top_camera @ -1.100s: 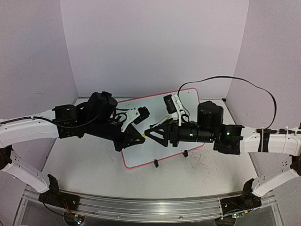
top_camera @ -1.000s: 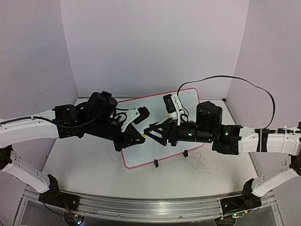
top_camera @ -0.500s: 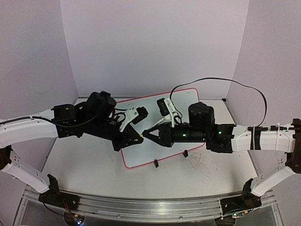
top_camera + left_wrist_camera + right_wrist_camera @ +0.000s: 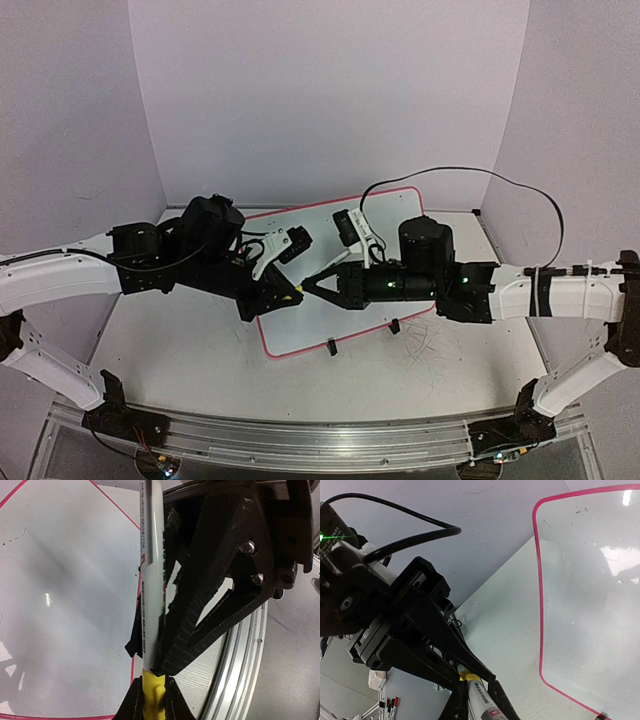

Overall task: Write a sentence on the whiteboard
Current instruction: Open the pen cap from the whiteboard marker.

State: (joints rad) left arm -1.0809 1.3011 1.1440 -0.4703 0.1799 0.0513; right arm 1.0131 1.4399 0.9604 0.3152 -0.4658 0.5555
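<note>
A shiny white whiteboard (image 4: 312,326) with a thin pink rim is laid on the big scuffed white tabletop (image 4: 190,365). It is set near the middle, a bit toward the back, and turned at a slant. Two small black legs (image 4: 331,347) can be seen at its near edge. A few tiny dark specks are seen on the board in the wrist views.

The two arms are stretched toward each other, and their tips are brought together above the left part of the board. A white marker pen (image 4: 148,580) with a yellow cap (image 4: 152,699) is held between them.

The left gripper (image 4: 288,296) is closed tight on the yellow cap, with almost no gap left between its jaws. The right gripper (image 4: 310,287) is also closed tight, and the white body of the marker pen is pinched just beside the cap by its ribbed black fingers (image 4: 200,610). So the pen is gripped at once from both sides.

A black cable (image 4: 500,180) is looped above the right arm. Plain purple walls (image 4: 330,90) are seen behind the table.
</note>
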